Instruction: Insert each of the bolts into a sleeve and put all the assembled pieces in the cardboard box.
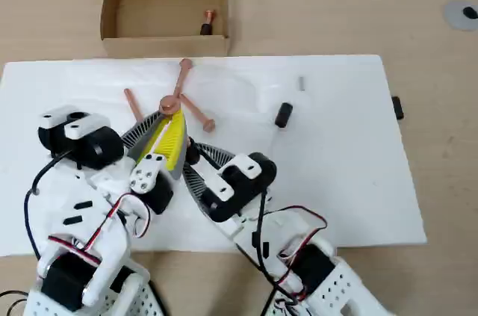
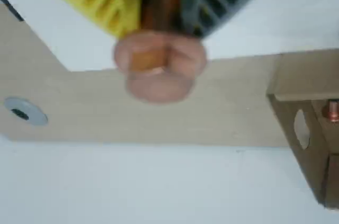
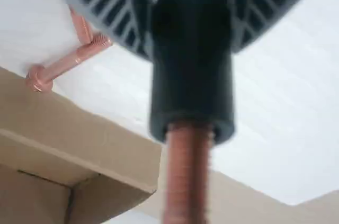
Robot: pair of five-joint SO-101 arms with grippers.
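Copper bolt (image 2: 159,70) sits clamped in my left pincer (image 2: 161,23). My right pincer (image 3: 190,44) grips a black sleeve (image 3: 190,91), copper shank (image 3: 185,187) poking out.

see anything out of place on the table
One small black piece, possibly a sleeve, lies off the white mat on the bare table by the mat's right edge, apart from the loose sleeve on the mat. Nothing looks spilled or damaged.
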